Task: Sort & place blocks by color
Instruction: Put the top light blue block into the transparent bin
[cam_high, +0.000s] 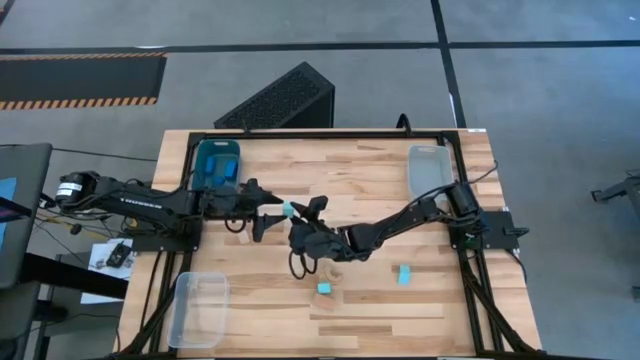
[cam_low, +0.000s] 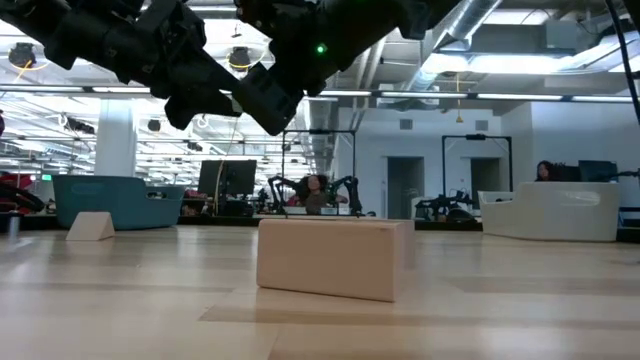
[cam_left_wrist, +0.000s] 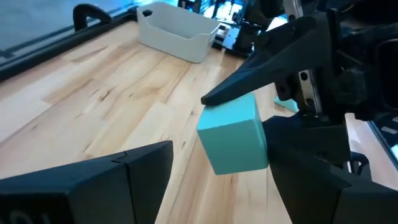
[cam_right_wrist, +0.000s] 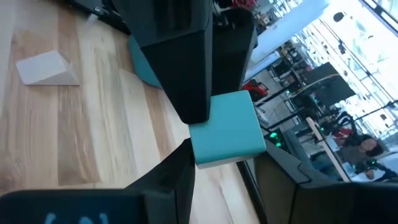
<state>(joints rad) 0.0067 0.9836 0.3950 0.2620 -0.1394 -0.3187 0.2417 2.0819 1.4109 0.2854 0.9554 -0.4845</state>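
Note:
A light cyan block (cam_high: 287, 208) hangs in the air above the table's middle, between my two grippers. My right gripper (cam_high: 305, 212) reaches in from the right and is shut on it (cam_right_wrist: 224, 155). My left gripper (cam_high: 268, 218) comes from the left, open, with its fingers on either side of the same block (cam_left_wrist: 233, 140). Two more cyan blocks (cam_high: 404, 274) (cam_high: 325, 288) lie on the table's near half. A tan rectangular block (cam_low: 335, 258) and a tan wedge (cam_low: 90, 226) rest flat on the wood. My right gripper pinches the cyan block between its two fingers on opposite faces (cam_right_wrist: 202, 152), one finger (cam_left_wrist: 249, 81) lying over the top face. The fingers come about level from the table's right. The block is lifted clear of the table. My left gripper's one finger (cam_right_wrist: 189, 81) stands right against the block; whether it touches, I cannot tell.
A teal bin (cam_high: 215, 165) sits at the far left corner, a light grey bin (cam_high: 430, 165) at the far right and a clear bin (cam_high: 200, 305) at the near left. Both arms cross the table's middle. Open wood lies along the near edge and the near right.

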